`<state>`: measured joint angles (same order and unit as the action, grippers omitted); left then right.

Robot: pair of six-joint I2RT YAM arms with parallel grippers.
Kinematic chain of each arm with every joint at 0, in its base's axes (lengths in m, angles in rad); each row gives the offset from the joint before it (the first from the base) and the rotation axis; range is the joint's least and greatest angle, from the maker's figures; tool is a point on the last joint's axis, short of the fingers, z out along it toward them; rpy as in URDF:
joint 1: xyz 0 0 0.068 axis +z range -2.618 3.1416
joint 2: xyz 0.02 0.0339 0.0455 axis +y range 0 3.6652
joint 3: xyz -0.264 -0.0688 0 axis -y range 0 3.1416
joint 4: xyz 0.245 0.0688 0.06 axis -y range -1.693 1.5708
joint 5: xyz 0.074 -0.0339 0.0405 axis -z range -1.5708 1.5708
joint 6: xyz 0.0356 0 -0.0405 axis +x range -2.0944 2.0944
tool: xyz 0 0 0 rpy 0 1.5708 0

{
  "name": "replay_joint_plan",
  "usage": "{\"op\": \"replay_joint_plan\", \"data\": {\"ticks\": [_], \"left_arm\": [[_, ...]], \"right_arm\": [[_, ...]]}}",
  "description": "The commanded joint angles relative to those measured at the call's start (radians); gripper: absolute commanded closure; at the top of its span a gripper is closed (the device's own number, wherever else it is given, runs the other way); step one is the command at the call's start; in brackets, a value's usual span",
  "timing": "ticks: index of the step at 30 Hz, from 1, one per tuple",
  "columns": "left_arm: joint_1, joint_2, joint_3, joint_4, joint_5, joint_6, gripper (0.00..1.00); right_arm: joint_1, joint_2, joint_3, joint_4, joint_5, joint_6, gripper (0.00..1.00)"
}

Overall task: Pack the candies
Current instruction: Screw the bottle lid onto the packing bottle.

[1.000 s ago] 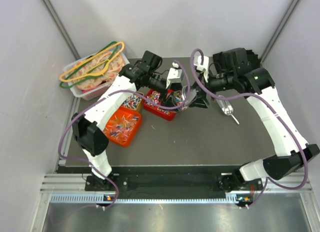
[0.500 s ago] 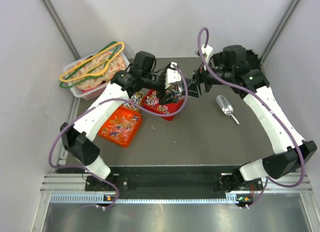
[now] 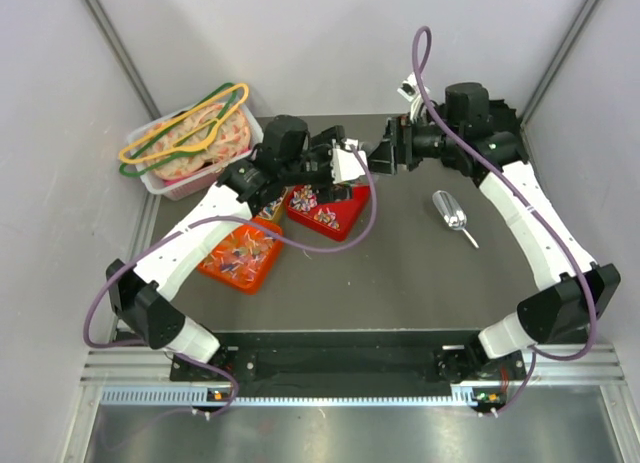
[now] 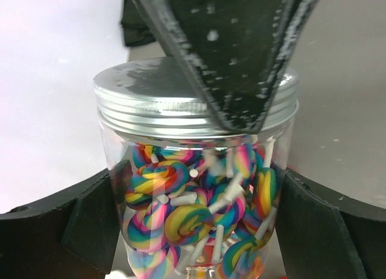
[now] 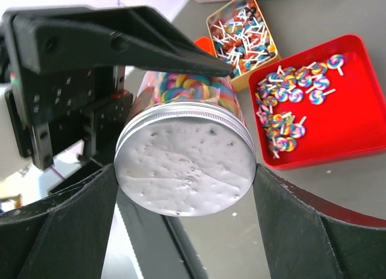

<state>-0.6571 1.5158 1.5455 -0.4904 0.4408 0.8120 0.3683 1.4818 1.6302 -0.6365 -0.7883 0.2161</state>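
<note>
Swirly candies (image 4: pixel 181 213) fill the clear jar (image 4: pixel 193 164), held sideways off the table. L gripper (image 4: pixel 199 194) pinches the jar body, R gripper (image 5: pixel 184 182) clamps the metal lid (image 5: pixel 184 161). Prob the lid-twist step imo, so next R turns while L holds steady. R wrist cam shows more candies in the red tray (image 5: pixel 338 128).

Overhead view looks down; both wrist views closely share the jar (image 4: pixel 199 200).
</note>
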Motion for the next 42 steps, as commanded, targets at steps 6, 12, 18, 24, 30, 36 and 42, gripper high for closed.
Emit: {"op": "replay_joint_plan", "data": {"ticks": [6,12,18,24,30,36,42], "left_arm": [[-0.093,-0.04,-0.042,0.2,-0.033,0.085,0.73],[-0.108,-0.057,-0.087,0.24,-0.053,0.107,0.73],[-0.108,-0.06,-0.11,0.266,-0.044,0.067,0.74],[-0.107,-0.054,-0.102,0.257,0.006,0.018,0.76],[-0.087,-0.043,-0.082,0.217,0.094,-0.043,0.78],[-0.061,-0.029,-0.064,0.202,0.175,-0.106,0.79],[0.025,0.03,0.039,0.142,0.341,-0.267,0.81]], "right_arm": [[0.017,0.041,0.014,0.265,-0.192,0.293,0.34],[0.015,0.044,-0.033,0.376,-0.222,0.453,0.33],[-0.008,0.025,-0.041,0.408,-0.259,0.46,0.08],[-0.045,-0.009,-0.041,0.373,-0.256,0.411,0.01],[-0.106,-0.028,-0.009,0.275,-0.221,0.296,0.01],[-0.138,-0.04,0.037,0.167,-0.213,0.162,0.01],[-0.178,-0.032,0.192,-0.187,-0.143,-0.363,0.01]]}}
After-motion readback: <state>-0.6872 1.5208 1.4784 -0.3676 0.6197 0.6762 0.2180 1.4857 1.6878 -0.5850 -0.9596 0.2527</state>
